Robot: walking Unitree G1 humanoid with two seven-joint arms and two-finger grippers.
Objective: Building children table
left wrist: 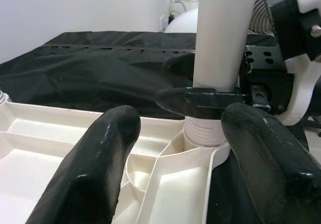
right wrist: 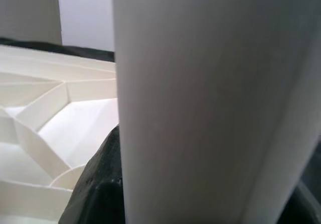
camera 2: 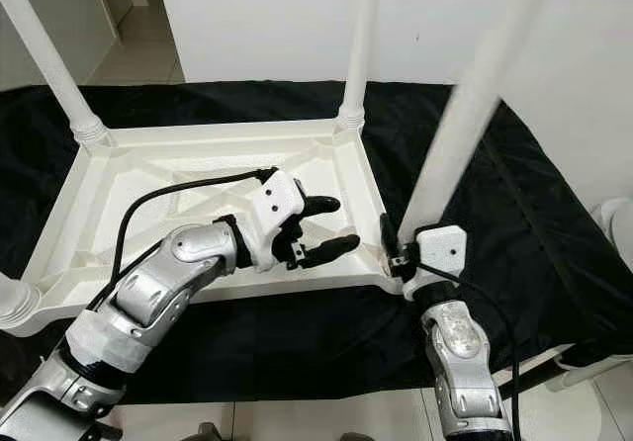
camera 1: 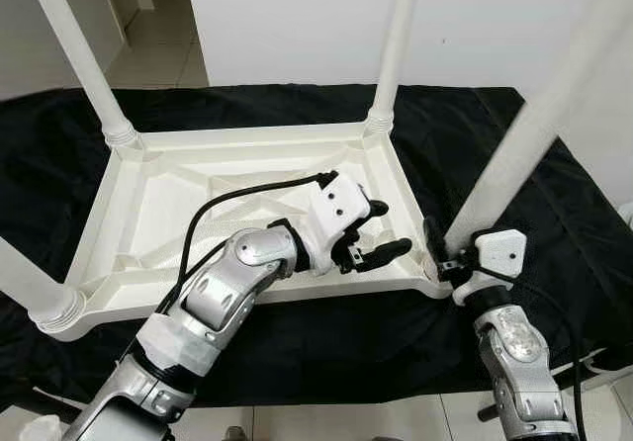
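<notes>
The white plastic table top lies upside down on a black cloth. Three legs stand up from its corners: far left, far right and near left. My right gripper is shut on the near right leg just above its threaded base at the corner. In the left wrist view one of its black fingers wraps the leg. My left gripper hovers open over the top's ribbed underside, a short way left of that corner, holding nothing.
The black cloth covers the whole work surface and drops off at the front edge to a tiled floor. A white wall stands behind. A white rounded object sits at the far right.
</notes>
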